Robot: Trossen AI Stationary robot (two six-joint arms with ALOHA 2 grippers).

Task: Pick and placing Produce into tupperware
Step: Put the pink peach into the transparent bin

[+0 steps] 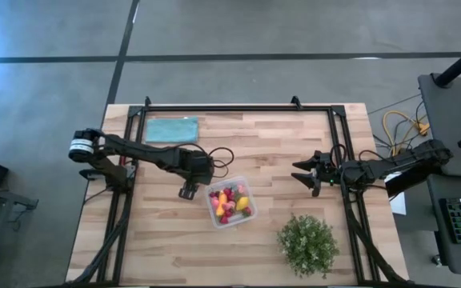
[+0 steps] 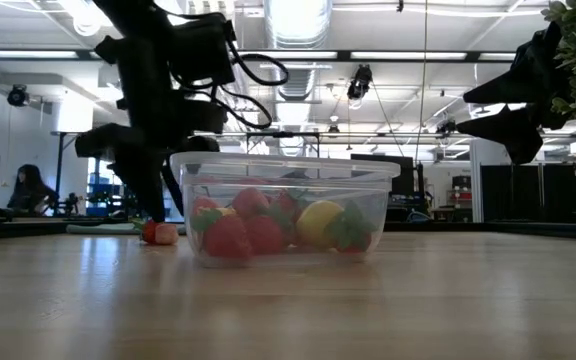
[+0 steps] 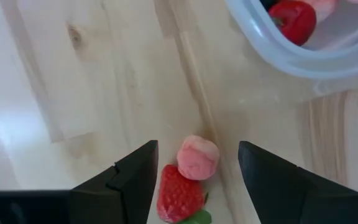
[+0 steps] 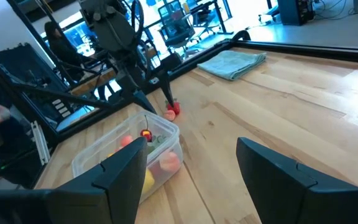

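Observation:
The clear tupperware [image 1: 230, 205] sits mid-table and holds several red, pink and yellow produce pieces [image 2: 268, 226]. Two loose pieces lie on the wood just left of it: a pink berry [image 3: 198, 158] and a red strawberry [image 3: 180, 194]. My left gripper [image 3: 197, 147] is open and points down over them, one finger on each side, touching neither. In the high view the left gripper [image 1: 189, 190] hides both pieces. My right gripper [image 1: 296, 171] waits open above the table, right of the box, and touches nothing.
A green leafy bush [image 1: 308, 244] stands near the table's near right corner. A teal cloth [image 1: 172, 129] lies flat at the far left. The tupperware rim [image 3: 291, 59] is close beside the left gripper. Bare wood lies between the box and the right gripper [image 4: 191, 140].

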